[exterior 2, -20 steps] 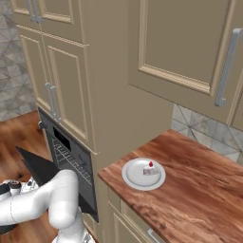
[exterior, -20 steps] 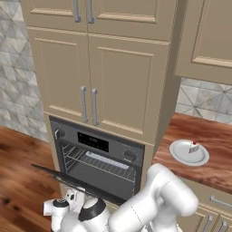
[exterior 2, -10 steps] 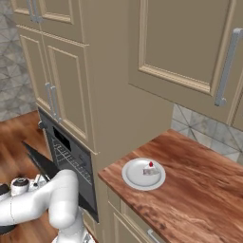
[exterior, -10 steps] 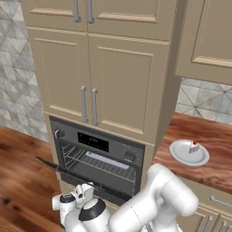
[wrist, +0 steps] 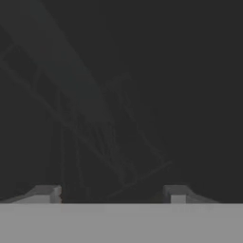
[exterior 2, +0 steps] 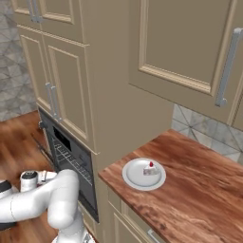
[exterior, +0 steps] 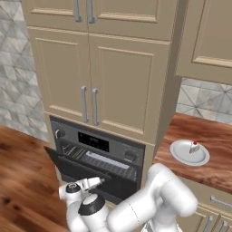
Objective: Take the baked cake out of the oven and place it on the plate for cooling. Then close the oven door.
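Note:
The baked cake (exterior: 195, 147), a tiny white piece with a red dot, sits on the round white plate (exterior: 181, 153) on the wooden counter, right of the oven (exterior: 95, 142). In the right base view the cake (exterior 2: 151, 168) lies on the plate (exterior 2: 135, 176) too. The oven door (exterior: 72, 167) stands partly open, tilted steeply up towards the oven front. My gripper (exterior: 96, 181) is low, right against the door's outer face. In the hand view the gripper (wrist: 114, 194) is open, its fingertips (wrist: 176, 191) wide apart with nothing between them, close to the dark door glass with rack wires behind it.
Beige cabinet doors (exterior: 95, 81) with bar handles rise above the oven. The wooden counter (exterior 2: 199, 190) runs right of the oven, with upper cabinets (exterior 2: 190, 42) over it. Wooden floor (exterior: 22, 181) lies to the left.
The oven door has swung up from nearly flat to steeply tilted. My hand has risen with it, staying against the door.

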Available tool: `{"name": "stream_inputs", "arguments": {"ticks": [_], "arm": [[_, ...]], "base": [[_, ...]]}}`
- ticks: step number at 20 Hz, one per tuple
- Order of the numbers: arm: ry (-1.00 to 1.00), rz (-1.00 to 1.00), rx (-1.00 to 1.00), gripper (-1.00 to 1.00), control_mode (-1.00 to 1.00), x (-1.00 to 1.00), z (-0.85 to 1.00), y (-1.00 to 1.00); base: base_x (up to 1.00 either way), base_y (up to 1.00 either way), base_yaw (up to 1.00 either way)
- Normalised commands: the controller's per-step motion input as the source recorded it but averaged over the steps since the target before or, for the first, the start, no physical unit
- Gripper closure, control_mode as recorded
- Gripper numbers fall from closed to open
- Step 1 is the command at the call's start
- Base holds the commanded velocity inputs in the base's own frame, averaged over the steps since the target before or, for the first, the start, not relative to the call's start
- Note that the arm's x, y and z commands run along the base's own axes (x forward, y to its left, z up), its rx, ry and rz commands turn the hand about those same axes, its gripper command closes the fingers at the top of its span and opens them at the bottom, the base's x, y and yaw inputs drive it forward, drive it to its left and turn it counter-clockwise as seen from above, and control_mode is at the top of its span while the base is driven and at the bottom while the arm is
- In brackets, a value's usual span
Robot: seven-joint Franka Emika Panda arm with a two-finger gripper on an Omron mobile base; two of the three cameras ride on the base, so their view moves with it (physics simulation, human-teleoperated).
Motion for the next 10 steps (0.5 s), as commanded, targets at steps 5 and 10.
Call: {"name": "stream_inputs", "arguments": {"ticks": [5, 10], "arm": [[-0.63, -0.25, -0.23, -1.0, -1.0, 1.0, -0.3, -0.19], [-0.62, -0.23, -0.22, -1.0, -1.0, 1.0, -0.3, -0.21]], "base": [[0.0, 0.0, 0.0], [0.0, 0.0, 0.0]]}}
